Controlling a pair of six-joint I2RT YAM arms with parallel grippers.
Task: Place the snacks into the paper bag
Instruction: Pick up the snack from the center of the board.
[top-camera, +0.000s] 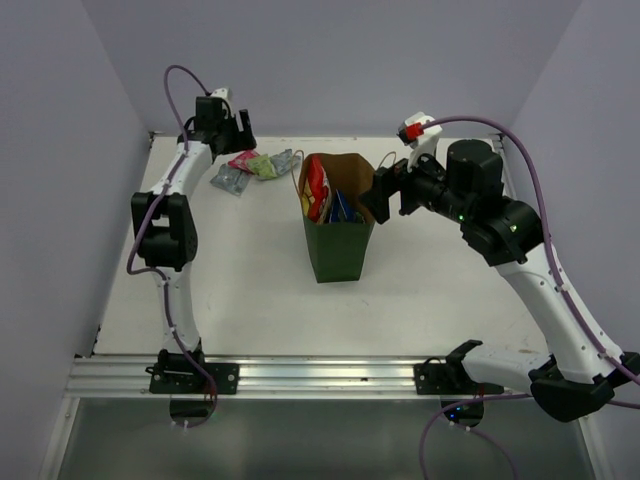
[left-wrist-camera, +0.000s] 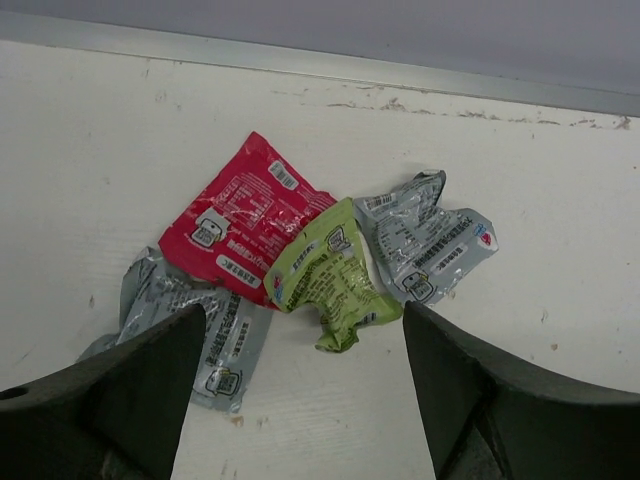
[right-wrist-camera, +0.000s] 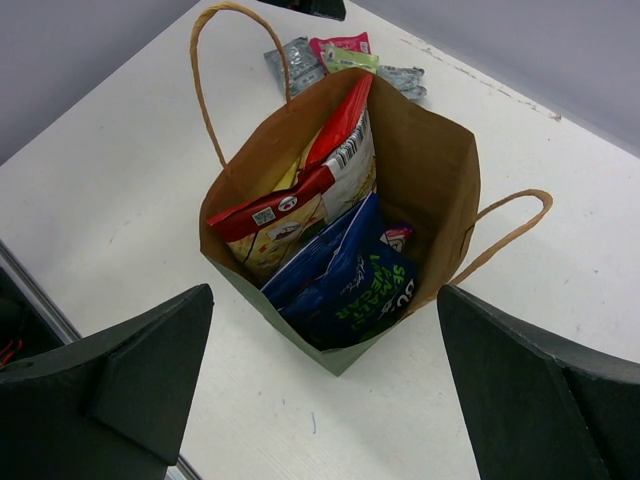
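The green paper bag (top-camera: 338, 250) stands open mid-table, also in the right wrist view (right-wrist-camera: 440, 180). Inside are the red-yellow chip bag (right-wrist-camera: 300, 210), a blue packet (right-wrist-camera: 355, 290) and a small pink-tipped packet (right-wrist-camera: 397, 238). On the table at the back left lie a pink packet (left-wrist-camera: 245, 220), a green packet (left-wrist-camera: 328, 275) and two silver-grey packets (left-wrist-camera: 430, 240) (left-wrist-camera: 205, 325). My left gripper (left-wrist-camera: 300, 400) is open and empty just above them. My right gripper (right-wrist-camera: 325, 390) is open and empty, beside the bag's right side (top-camera: 385, 192).
A metal rail (left-wrist-camera: 320, 70) edges the table at the back wall, close behind the packets. The bag's tan loop handles (right-wrist-camera: 205, 70) stick up at both sides. Grey walls enclose the table on the left, back and right.
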